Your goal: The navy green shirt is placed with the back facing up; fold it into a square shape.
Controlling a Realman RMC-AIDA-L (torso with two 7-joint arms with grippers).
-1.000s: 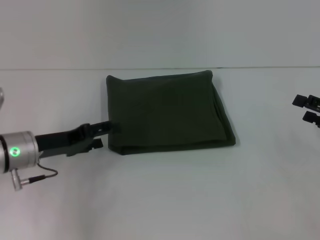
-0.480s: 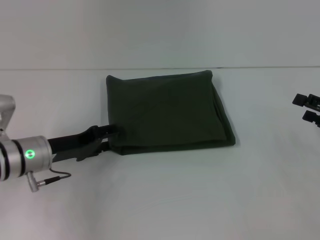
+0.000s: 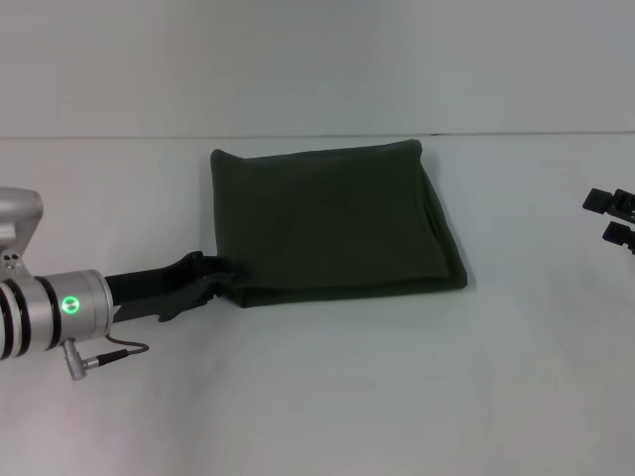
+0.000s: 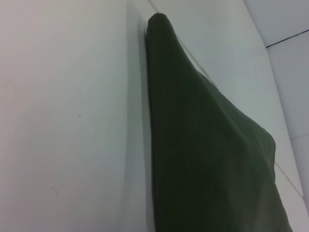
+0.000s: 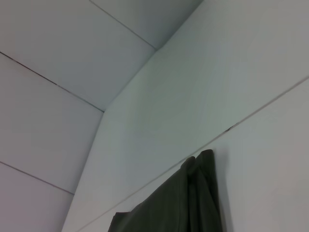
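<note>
A: Report the left gripper [image 3: 226, 274] and its surroundings, nearest item first.

B: The left gripper lies low over the white table [image 3: 327, 397], its dark fingers reaching the near left corner of the navy green shirt [image 3: 332, 220]. The fingertips meet the cloth edge; whether the jaws are clenched on it or released cannot be told. In the left wrist view, only the shirt's folded edge and bare table surface appear ahead of the jaws.

A: Condition of the shirt?

B: Folded into a roughly square block, plain side up, lying flat just beyond the left jaws and extending away from them toward the table's far edge. Layered edges show along its right side.

A: Anything obstructing?

B: Nothing lies between the jaws and the cloth.

A: The right gripper [image 3: 617, 218]?

B: Well apart from the shirt, at the right border of the head view. Its two fingers stand separated, gripping nothing. Behind the table, a pale panelled wall [image 5: 72, 63].
</note>
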